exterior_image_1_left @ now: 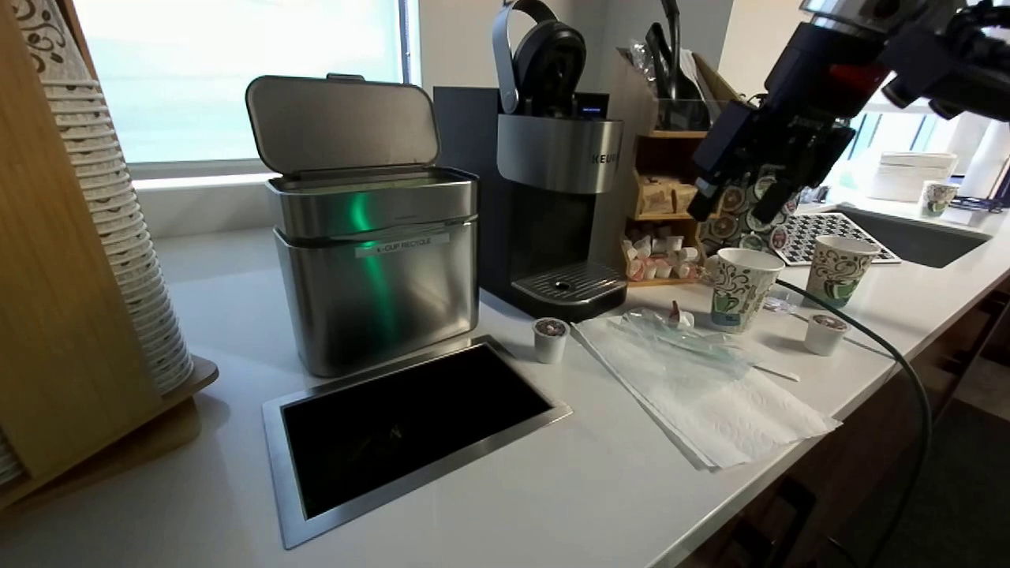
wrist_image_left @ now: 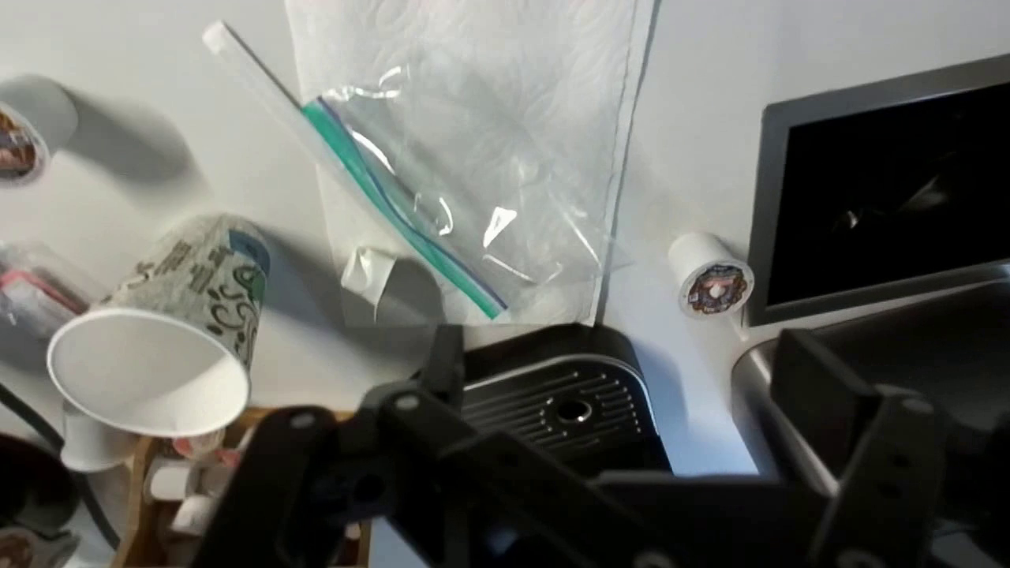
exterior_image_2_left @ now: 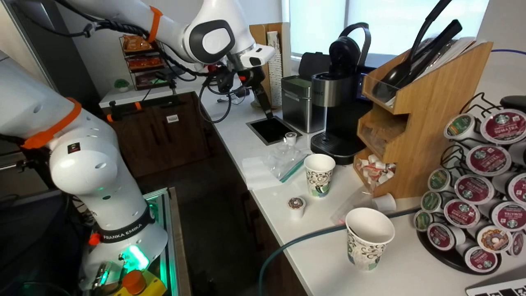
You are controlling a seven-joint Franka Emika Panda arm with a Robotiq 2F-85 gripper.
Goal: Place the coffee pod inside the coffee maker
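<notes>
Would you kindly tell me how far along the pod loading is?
Done: the lid of the coffee maker is already up. In hand: nothing; the gripper is open and empty. Left, it seems: picking up one pod or a second pod, both upright on the counter, and placing it inside. I cannot see into the coffee maker, so whether it already holds one is unclear.

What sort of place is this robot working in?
Probably an office or break-room coffee station, judging by the Keurig coffee maker, the steel K-Cup recycling bin and the racked Starbucks pods.
</notes>
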